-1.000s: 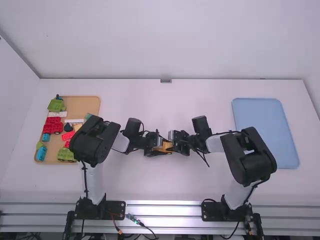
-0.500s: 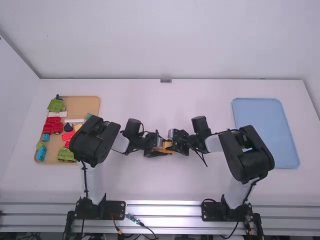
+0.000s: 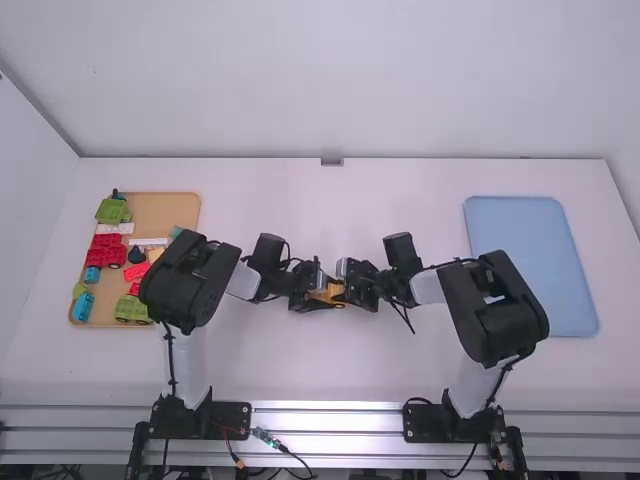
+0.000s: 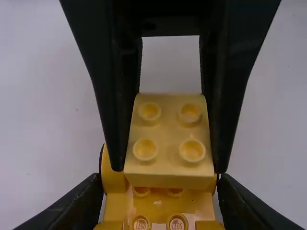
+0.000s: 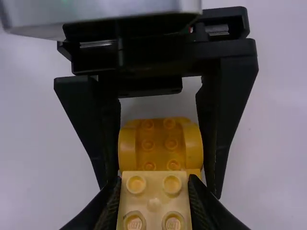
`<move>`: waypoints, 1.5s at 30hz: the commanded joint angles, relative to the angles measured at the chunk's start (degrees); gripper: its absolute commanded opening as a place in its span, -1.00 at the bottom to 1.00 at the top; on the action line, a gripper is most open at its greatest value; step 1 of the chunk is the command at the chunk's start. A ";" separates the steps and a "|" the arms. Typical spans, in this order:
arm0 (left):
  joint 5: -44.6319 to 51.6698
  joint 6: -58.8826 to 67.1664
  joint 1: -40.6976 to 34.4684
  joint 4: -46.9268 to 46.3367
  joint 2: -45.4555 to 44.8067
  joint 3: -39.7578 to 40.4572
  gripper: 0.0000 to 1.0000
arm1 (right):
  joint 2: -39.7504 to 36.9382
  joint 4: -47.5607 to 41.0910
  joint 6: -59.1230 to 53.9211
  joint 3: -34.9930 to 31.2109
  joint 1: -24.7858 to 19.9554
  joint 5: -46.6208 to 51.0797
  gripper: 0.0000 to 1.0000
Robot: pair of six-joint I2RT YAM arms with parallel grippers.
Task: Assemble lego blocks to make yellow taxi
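Near the table's middle, my left gripper (image 3: 314, 295) and right gripper (image 3: 350, 284) meet at the orange-yellow car base (image 3: 332, 294). In the left wrist view, my left gripper (image 4: 160, 199) is shut on the studded base (image 4: 158, 205), one finger on each side. My right gripper (image 5: 154, 194) is shut on a paler yellow block (image 5: 154, 206) with four studs, which overlaps one end of the base (image 5: 158, 143) in the right wrist view. The same block (image 4: 169, 139) lies over the base in the left wrist view; whether they are joined I cannot tell.
At the left stands a tan tray (image 3: 165, 212) with green, red and blue pieces, partly behind the left arm. A light blue mat (image 3: 525, 250) lies at the right, partly behind the right arm's elbow.
The right arm's elbow has shifted slightly left. The left gripper has moved very slightly, and a bit less of the base shows between the grippers. Both holds stay as they were.
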 commanded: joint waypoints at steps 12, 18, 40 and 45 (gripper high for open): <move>-3.85 -0.22 -3.41 -1.12 1.30 0.14 0.01 | 0.78 0.20 0.26 0.72 0.11 -0.33 -0.67; -4.57 -0.44 -3.19 -0.88 1.30 0.09 -0.06 | 0.78 -0.31 0.26 0.70 0.07 -0.09 -0.73; -9.33 -1.49 -1.70 -3.85 0.42 -0.54 -0.16 | 0.78 -0.50 0.24 0.66 0.07 2.19 -0.78; -9.84 -1.49 -1.70 -4.20 0.12 -0.54 -0.20 | 0.78 -0.42 0.24 0.66 0.13 2.12 -0.78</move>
